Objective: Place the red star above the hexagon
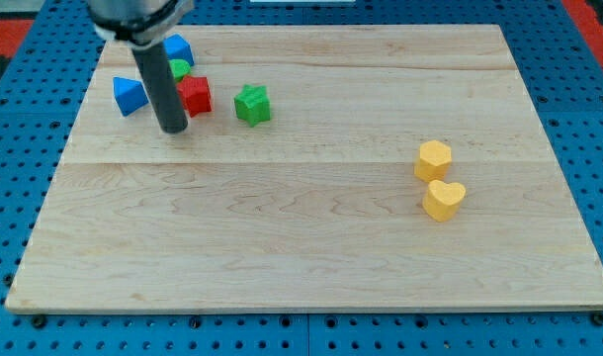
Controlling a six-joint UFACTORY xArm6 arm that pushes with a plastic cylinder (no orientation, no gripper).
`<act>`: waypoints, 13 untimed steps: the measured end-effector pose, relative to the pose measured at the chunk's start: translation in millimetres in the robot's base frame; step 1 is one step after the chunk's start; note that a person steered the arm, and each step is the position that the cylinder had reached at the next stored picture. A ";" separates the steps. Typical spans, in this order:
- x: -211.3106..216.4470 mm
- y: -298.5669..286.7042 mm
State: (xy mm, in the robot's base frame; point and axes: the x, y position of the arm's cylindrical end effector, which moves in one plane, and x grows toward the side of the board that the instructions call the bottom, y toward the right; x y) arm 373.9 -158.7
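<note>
The red star point(195, 95) lies near the view's top left, partly behind my rod. My tip point(173, 130) rests on the board just below and left of the red star, close to touching it. The yellow hexagon point(433, 159) sits far off at the view's right, with a yellow heart point(444, 199) just below it. A green star point(251, 104) lies to the right of the red star.
A blue block point(129, 95) lies left of my rod. Another blue block point(178, 48) and a small green block point(181, 68) sit above the red star, partly hidden by the rod. The wooden board point(311, 247) ends in blue pegboard on all sides.
</note>
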 end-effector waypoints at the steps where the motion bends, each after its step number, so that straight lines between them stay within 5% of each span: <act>1: -21.2 0.0; 4: -96.8 137.8; 6: -115.0 74.6; 9: -169.8 152.5; 12: -72.4 276.7; 13: -99.6 257.4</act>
State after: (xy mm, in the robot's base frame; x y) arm 274.3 98.7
